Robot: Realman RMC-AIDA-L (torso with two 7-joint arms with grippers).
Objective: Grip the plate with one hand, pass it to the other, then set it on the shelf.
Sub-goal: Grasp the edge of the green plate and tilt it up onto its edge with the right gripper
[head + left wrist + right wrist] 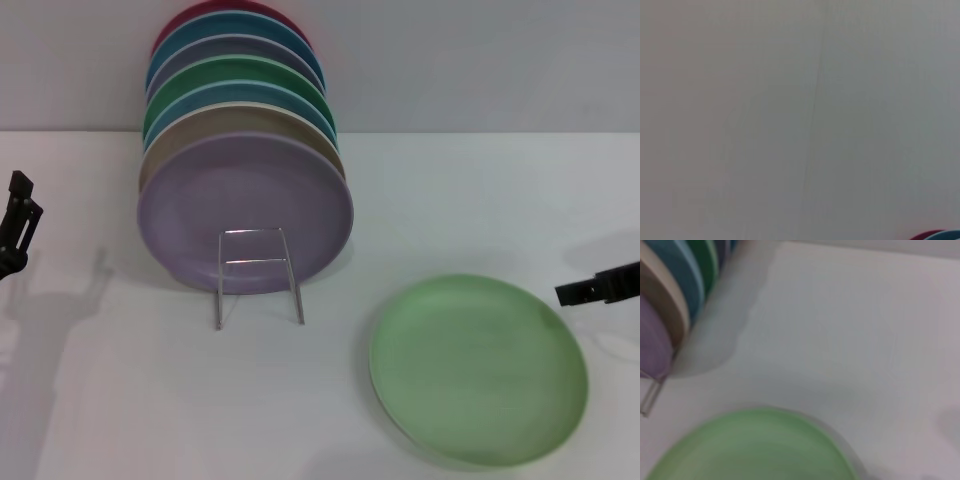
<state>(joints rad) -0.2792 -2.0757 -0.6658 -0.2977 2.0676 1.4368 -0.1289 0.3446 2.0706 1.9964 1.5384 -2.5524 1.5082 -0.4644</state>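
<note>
- The plate (478, 370), pale mint green, lies flat on the white table (120, 400) in the lower right of the head view, held by neither arm.
- The right end effector (598, 286) enters from the right edge of the frame, just beside the plate's upper right rim; whether it is open or closed cannot be told.
- The left end effector (18, 225) sits at the far left edge, mid-height, well apart from the plate; its state cannot be told either.
- The shelf (258, 275), a thin silvery wire rack, stands left of centre with its looped front facing the camera.
- A lilac plate (245, 212) stands on edge at the front of the rack, with a row of coloured plates (240, 80) lined up behind it toward the upper left.
- The right wrist view shows the plate (755, 450) along its lower edge and the racked plates at its upper left.
</note>
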